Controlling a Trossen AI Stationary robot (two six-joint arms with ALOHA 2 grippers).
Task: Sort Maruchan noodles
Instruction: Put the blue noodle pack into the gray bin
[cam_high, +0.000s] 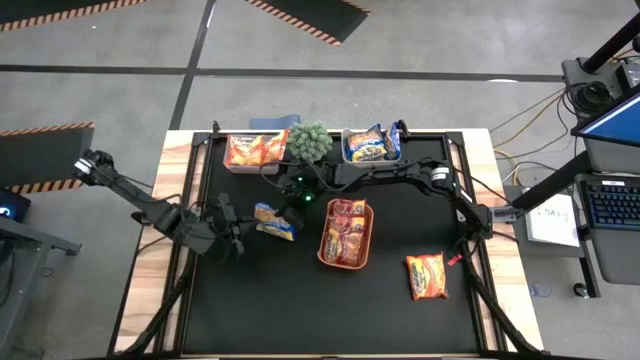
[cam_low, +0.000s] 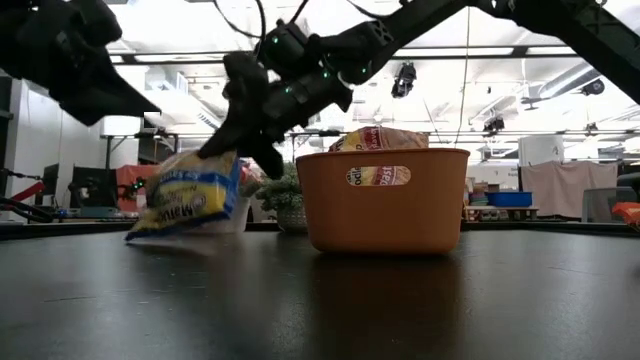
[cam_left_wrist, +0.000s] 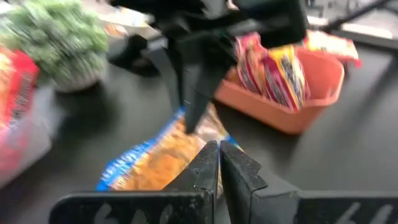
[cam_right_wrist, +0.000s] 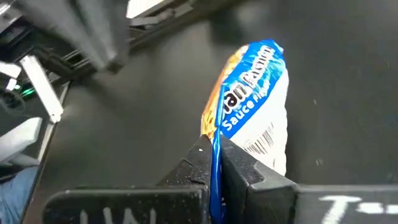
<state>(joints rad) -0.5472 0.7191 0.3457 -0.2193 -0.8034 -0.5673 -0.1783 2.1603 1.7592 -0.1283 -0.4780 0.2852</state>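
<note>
A yellow-and-blue Maruchan packet (cam_high: 273, 221) is left of the orange tray (cam_high: 364, 243), with my right gripper (cam_right_wrist: 214, 155) shut on it. It shows tilted in the low view (cam_low: 186, 200). My left gripper (cam_left_wrist: 219, 167) is shut and holds nothing. It hovers just left of that packet (cam_high: 236, 227). Dark red packets (cam_high: 346, 230) stand in the tray. One orange packet (cam_high: 427, 275) lies flat on the mat at the near right. My right gripper pinches the packet's blue sealed edge (cam_right_wrist: 216, 138) between its two fingers. The fingers (cam_low: 258, 150) come slanting down from the far right. The packet hangs tilted below them. Its low end (cam_low: 140, 234) is at the mat; whether it touches, I cannot tell.
At the far edge, a bin (cam_high: 238, 163) holds orange packets and another bin (cam_high: 397, 157) holds yellow-and-blue ones. A small green plant (cam_high: 310, 141) stands between them. Open black mat (cam_high: 280, 300) lies toward the near edge.
</note>
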